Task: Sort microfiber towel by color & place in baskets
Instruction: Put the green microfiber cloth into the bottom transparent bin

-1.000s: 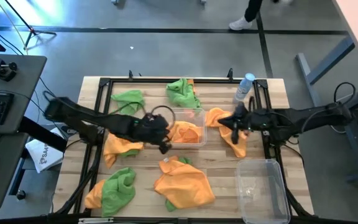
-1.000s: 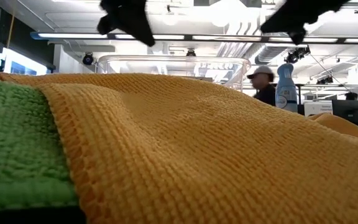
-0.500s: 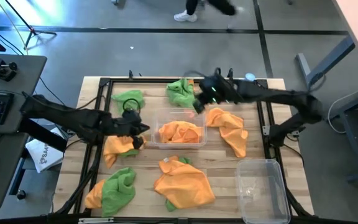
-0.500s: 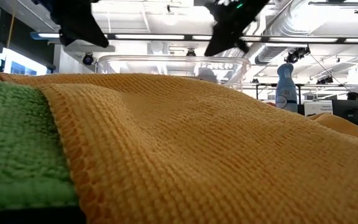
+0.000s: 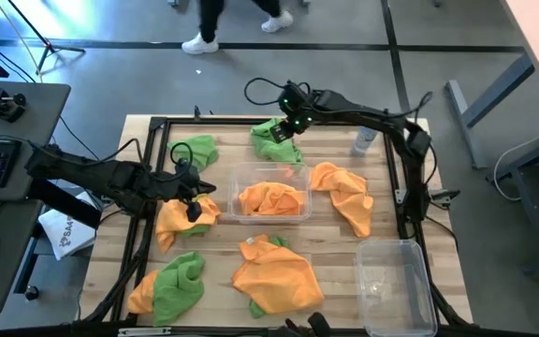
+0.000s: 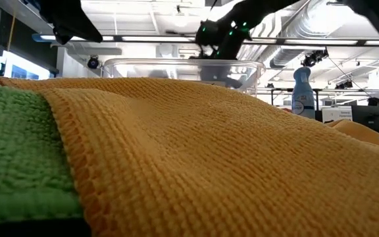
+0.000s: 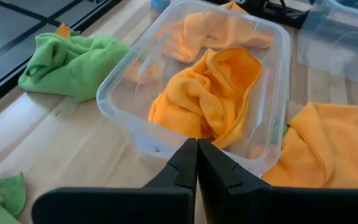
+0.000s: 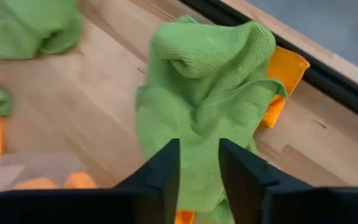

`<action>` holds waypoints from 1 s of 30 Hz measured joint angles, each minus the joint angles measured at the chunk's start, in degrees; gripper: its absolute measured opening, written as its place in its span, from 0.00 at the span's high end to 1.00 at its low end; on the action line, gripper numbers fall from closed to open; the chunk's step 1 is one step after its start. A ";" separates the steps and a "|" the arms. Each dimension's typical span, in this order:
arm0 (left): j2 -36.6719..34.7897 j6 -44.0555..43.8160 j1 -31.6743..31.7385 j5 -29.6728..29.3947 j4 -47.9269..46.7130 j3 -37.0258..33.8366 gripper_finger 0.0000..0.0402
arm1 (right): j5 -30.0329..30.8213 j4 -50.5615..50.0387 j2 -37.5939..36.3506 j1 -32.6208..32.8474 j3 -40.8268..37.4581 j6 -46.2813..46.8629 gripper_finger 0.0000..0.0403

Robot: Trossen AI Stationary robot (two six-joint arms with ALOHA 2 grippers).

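Note:
In the high view, my right gripper [image 5: 290, 124] hovers open over a green microfiber towel [image 5: 275, 140] at the far middle of the table. In its wrist view the fingers [image 8: 199, 167] stand apart above that towel [image 8: 204, 93], which lies partly on an orange one [image 8: 286, 78]. My left gripper [image 5: 195, 198] is shut and empty, just left of the middle basket [image 5: 271, 176]. That basket [image 7: 272, 74] holds an orange towel [image 7: 213, 93]. A second basket [image 5: 396, 281] stands at the near right.
More towels lie about the table: green [image 5: 195, 150] at the far left, orange [image 5: 181, 217] under my left gripper, orange [image 5: 344, 198] right of the middle basket, orange [image 5: 277, 276] near the front, green with orange [image 5: 171, 285] at the near left. A clear bottle [image 5: 365, 140] stands far right.
My right gripper has swung from the orange towel on the right toward the far edge and leftward, ending over the green towel. My left gripper has drawn back from the middle basket toward the table's left edge, staying shut.

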 joint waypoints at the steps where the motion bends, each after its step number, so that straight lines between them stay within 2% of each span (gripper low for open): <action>1: 0.00 0.09 0.00 0.00 0.00 0.00 1.00 | -0.01 -0.54 1.18 -0.22 0.84 0.60 0.69; 6: 0.03 0.97 0.00 1.13 -1.44 0.00 1.00 | 0.00 -2.80 5.17 -0.54 3.30 0.96 0.57; 10: 0.03 1.06 0.00 1.55 -2.48 0.00 1.00 | 0.00 -3.68 6.93 -0.52 3.31 1.99 0.53; 18: 0.03 1.04 0.00 1.55 -2.91 0.00 1.00 | -0.27 -8.04 9.86 -0.89 3.31 3.62 0.52; 26: 0.03 1.04 0.00 1.54 -2.97 0.00 1.00 | -0.92 -7.58 10.95 -1.27 3.31 3.52 0.52; 30: 0.03 1.04 0.00 1.53 -2.97 0.00 1.00 | -4.14 -6.84 10.95 -1.31 3.31 2.70 0.55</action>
